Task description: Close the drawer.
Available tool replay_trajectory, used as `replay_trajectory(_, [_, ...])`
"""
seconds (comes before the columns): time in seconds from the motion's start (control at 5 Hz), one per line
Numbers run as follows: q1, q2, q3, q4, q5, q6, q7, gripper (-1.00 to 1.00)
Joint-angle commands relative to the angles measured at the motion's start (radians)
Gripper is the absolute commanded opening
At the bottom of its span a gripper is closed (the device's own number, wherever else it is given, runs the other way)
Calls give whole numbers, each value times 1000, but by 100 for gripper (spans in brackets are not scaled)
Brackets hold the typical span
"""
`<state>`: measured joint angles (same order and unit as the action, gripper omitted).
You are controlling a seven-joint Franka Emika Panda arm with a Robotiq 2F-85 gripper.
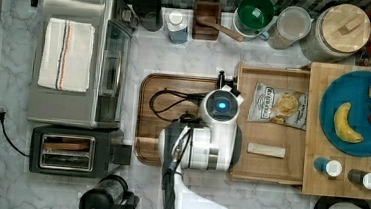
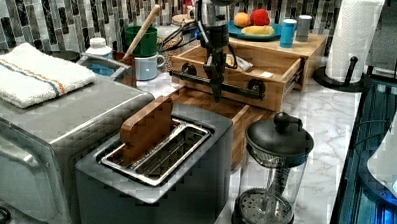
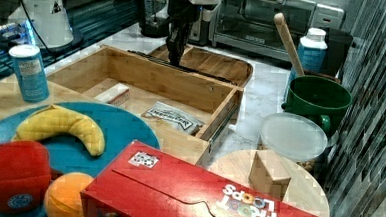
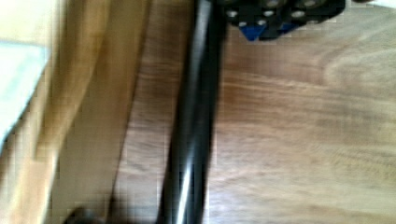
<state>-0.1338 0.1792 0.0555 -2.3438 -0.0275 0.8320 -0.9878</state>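
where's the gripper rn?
In the left view the gripper hangs at the drawer's black bar handle, near its middle, above the dark cutting board.

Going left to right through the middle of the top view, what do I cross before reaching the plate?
Folded towel on the toaster oven → dark cutting board → robot wrist with blue light → open drawer holding a chip bag → blue plate with a banana.

The red cereal box [image 3: 216, 200] reads "FROOT LOOPS", its lettering upside down in the right view
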Motion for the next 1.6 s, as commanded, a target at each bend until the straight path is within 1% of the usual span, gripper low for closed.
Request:
replay_trajectory(0.2, [-122,16,-71,109,-13,66,-128,-100])
replay_trajectory(0.4, [-155,37,-101,110,-7,115,-191,-100])
replay_trajectory(0.6, [-201,40,-124,101,-14,176,-248,-100])
replay_trajectory(0.8, [-259,63,-138,126,-34,206,-301,-100])
replay_trajectory(1.2, [-343,122,-176,234,42,151,-507,-100])
replay_trajectory(1.4, [-394,149,-175,297,41,124,-560,-100])
replay_trajectory(1.6, [-390,169,-216,346,47,111,-603,-100])
